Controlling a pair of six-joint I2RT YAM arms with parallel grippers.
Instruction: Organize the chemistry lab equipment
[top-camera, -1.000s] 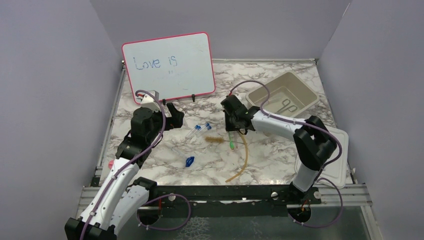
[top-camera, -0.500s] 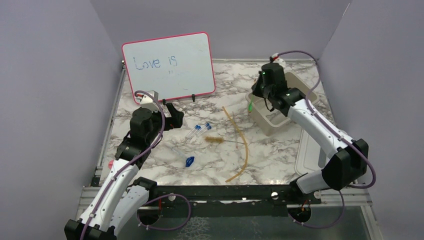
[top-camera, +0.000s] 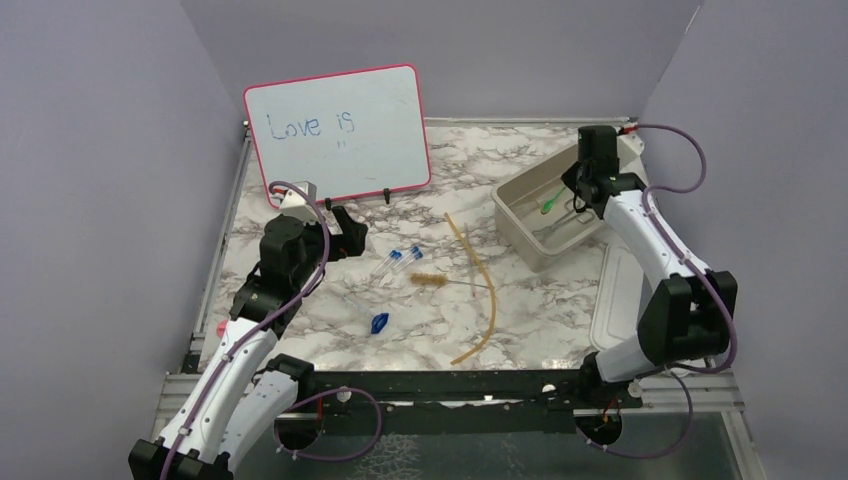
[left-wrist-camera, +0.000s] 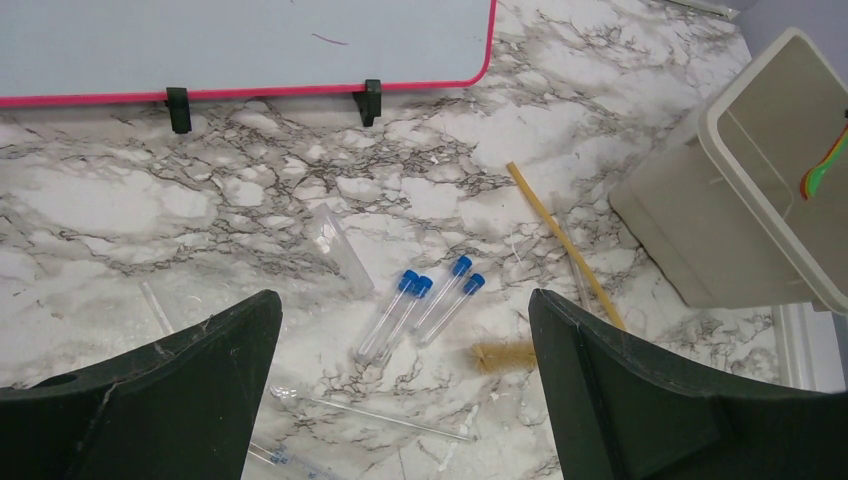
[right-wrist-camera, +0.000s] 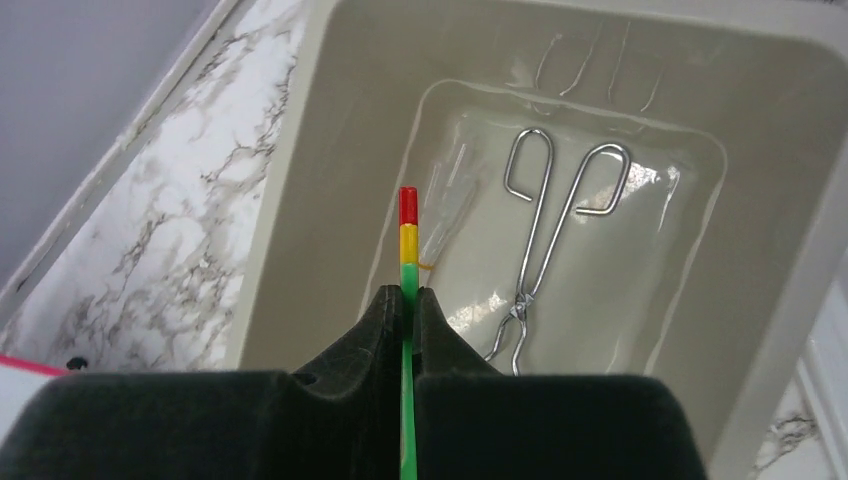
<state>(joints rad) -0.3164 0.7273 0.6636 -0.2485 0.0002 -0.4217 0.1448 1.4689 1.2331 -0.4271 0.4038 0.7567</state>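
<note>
The right gripper (right-wrist-camera: 408, 296) is closed on the green stick (right-wrist-camera: 407, 236), which has a yellow and red tip, and holds it above the beige tub (right-wrist-camera: 300, 150). The wire tongs (right-wrist-camera: 545, 240) lie on the bottom of the tub. The left gripper (top-camera: 345, 231) is wide open and holds nothing, near the whiteboard (top-camera: 340, 130). Just in front of it, four clear tubes (left-wrist-camera: 420, 305) with blue caps lie on the table (top-camera: 540, 320). The amber hose (top-camera: 481, 290), a small brown brush (top-camera: 430, 280) and the blue piece (top-camera: 380, 323) also lie there.
</note>
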